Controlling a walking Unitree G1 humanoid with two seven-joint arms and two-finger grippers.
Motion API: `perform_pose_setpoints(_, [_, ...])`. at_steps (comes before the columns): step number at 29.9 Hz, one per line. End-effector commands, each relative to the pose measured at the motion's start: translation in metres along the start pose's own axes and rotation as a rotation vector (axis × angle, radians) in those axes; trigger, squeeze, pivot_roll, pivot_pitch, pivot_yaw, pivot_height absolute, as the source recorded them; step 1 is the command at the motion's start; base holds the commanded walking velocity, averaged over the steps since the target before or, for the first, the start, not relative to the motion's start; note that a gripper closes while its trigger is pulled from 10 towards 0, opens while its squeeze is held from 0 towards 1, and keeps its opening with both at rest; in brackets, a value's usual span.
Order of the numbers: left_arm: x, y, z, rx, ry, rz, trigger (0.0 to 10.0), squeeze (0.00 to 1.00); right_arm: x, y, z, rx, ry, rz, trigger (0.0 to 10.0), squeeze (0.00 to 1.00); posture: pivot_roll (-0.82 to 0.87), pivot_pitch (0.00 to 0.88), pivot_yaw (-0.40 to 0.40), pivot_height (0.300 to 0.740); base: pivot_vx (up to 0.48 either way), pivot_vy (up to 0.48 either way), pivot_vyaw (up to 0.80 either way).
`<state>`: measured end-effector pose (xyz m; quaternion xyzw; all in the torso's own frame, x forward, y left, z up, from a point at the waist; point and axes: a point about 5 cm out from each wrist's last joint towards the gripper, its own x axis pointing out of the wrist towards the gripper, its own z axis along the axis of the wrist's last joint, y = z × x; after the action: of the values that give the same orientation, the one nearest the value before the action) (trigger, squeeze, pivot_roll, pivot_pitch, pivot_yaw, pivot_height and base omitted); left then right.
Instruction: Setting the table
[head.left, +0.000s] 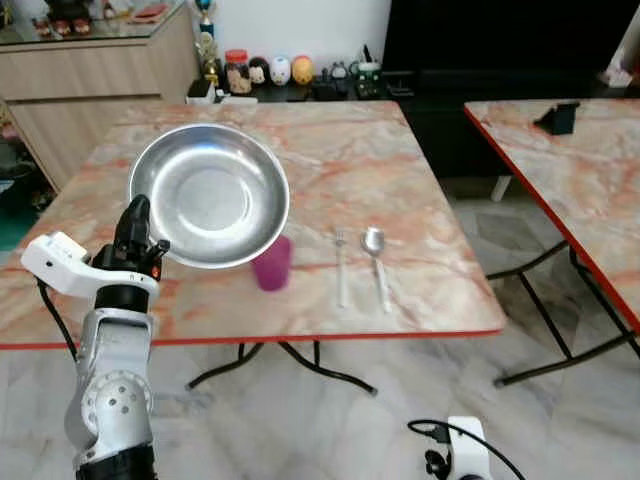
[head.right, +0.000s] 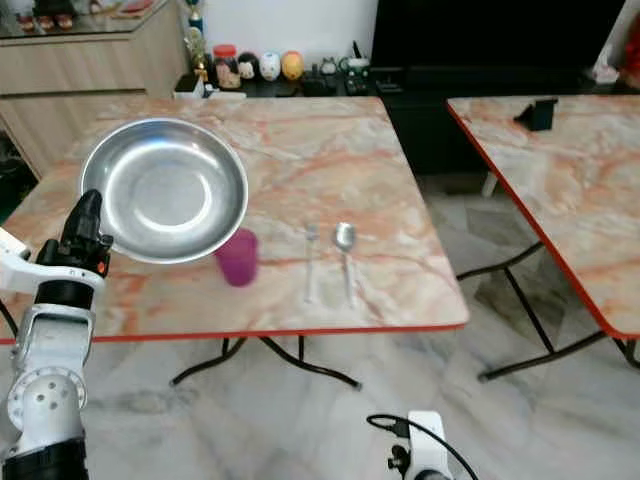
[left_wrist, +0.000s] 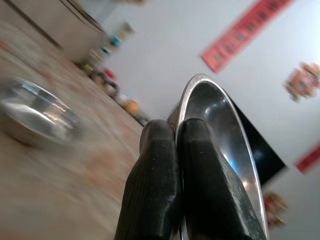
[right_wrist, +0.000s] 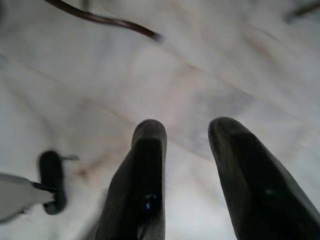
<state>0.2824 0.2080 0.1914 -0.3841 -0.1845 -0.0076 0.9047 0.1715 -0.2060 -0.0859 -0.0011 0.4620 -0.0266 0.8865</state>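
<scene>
Steel plate (head.left: 212, 193), pinched by left fingers (left_wrist: 172, 170), hides pink cup's (head.left: 272, 264) top.

A square marble-patterned table (head.left: 350, 160) with a red edge and black folding legs stands on a pale tiled floor (head.left: 330, 420). A magenta cup (head.left: 272, 263) stands near its front edge, with a fork (head.left: 341, 265) and a spoon (head.left: 377, 262) lying side by side just to the right, handles toward the front.
</scene>
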Motion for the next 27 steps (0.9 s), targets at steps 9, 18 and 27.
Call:
perform_pose_setpoints(9, [0.0047,-0.0069,0.0053,0.018,-0.018,-0.04,10.0,0.0,0.001,0.0023,0.004,0.014,-0.013,0.002,10.0,0.0,0.02,0.0,-0.005,0.74,0.0,-0.378,0.0])
perform_pose_setpoints(18, [0.0043,-0.0074,0.0029,0.021,-0.009,-0.041,10.0,0.0,0.0011,0.0017,0.0048,0.01,-0.014,0.0,10.0,0.0,0.02,0.0,-0.007,0.74,0.0,-0.379,0.0])
perform_pose_setpoints(27, [0.0046,-0.0085,0.0008,0.027,0.0,-0.042,10.0,0.0,0.0011,0.0013,0.0055,0.011,-0.015,-0.001,10.0,0.0,0.01,0.0,-0.007,0.74,0.0,-0.379,0.0])
